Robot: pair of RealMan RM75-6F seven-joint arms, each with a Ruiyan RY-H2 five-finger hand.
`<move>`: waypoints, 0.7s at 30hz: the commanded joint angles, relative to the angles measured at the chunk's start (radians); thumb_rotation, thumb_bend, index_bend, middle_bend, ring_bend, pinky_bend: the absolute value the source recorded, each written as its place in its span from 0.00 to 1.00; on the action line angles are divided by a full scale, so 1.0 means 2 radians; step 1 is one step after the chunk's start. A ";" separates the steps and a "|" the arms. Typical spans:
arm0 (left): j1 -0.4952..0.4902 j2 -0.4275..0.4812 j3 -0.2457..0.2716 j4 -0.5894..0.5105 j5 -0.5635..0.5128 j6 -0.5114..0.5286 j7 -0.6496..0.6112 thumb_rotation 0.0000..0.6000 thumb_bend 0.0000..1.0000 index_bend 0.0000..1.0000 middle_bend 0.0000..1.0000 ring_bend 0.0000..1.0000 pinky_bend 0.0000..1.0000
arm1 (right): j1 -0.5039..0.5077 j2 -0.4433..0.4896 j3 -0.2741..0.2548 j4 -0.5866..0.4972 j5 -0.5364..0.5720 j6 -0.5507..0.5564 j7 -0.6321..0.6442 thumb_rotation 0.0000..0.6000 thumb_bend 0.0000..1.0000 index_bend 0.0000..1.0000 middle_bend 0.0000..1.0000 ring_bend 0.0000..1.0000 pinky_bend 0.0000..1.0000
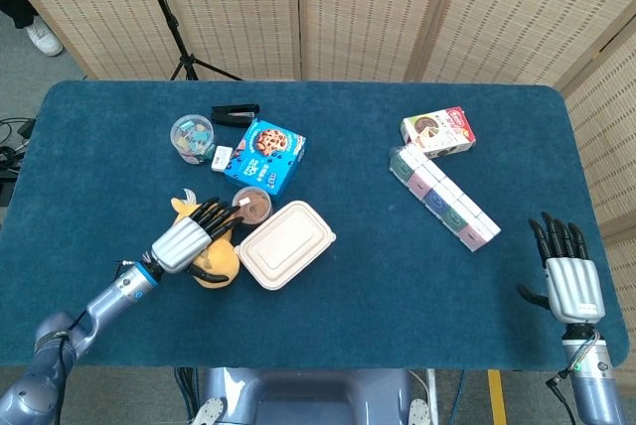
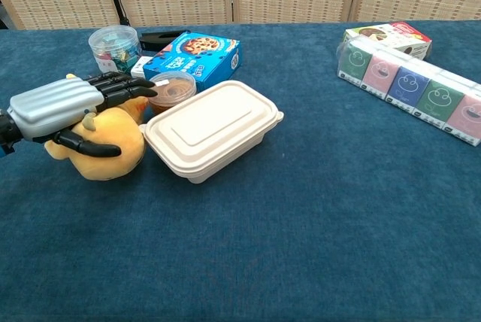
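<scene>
the yellow plush toy (image 2: 105,149) sits on the blue table (image 1: 378,266) near its front left part, just beside the left end of a beige lidded food box (image 2: 213,129). the left hand (image 2: 71,107) lies over the top of the toy, its dark fingers (image 2: 124,87) stretched out fairly straight above it and pointing toward a small round tub of brown stuff (image 2: 171,89), while the thumb curls along the toy's near side; the hand rests on the toy, but i cannot tell whether it truly grips it. the tub stands touching or nearly touching the back corner of the food box. behind the tub lies a blue cookie box (image 2: 193,54), with a small white item at its left edge, a clear round jar of colourful bits (image 2: 113,43) further left, and a black stapler (image 1: 235,112) at the back. well apart, on the right half of the table, a row of pastel tissue packs (image 1: 443,199) runs diagonally, with a red and white box (image 1: 438,131) touching its far end. the right hand (image 1: 566,271) is at the table's right front edge, seen only from the head camera, fingers straight and spread apart, holding nothing.
</scene>
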 commanded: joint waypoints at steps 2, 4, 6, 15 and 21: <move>-0.006 -0.007 -0.009 0.014 -0.013 -0.010 -0.011 0.01 0.00 0.00 0.00 0.00 0.00 | 0.000 0.000 0.001 0.000 0.001 -0.001 0.000 1.00 0.00 0.00 0.00 0.00 0.00; -0.008 -0.010 -0.012 0.017 -0.018 -0.010 -0.018 0.01 0.00 0.00 0.00 0.00 0.00 | 0.000 0.000 0.000 0.000 0.002 -0.001 0.000 1.00 0.00 0.00 0.00 0.00 0.00; -0.007 -0.012 -0.008 0.020 -0.016 -0.010 -0.016 0.01 0.00 0.00 0.00 0.00 0.00 | 0.001 0.000 0.000 0.000 0.002 -0.002 0.001 1.00 0.00 0.00 0.00 0.00 0.00; 0.001 -0.025 0.017 0.014 0.005 0.027 -0.016 0.01 0.00 0.00 0.00 0.00 0.00 | -0.001 0.004 0.000 -0.003 0.000 0.001 0.008 1.00 0.00 0.00 0.00 0.00 0.00; 0.005 -0.028 0.029 0.008 0.018 0.066 -0.015 0.01 0.00 0.00 0.00 0.00 0.00 | -0.001 0.006 -0.001 -0.004 -0.001 0.002 0.012 1.00 0.00 0.00 0.00 0.00 0.00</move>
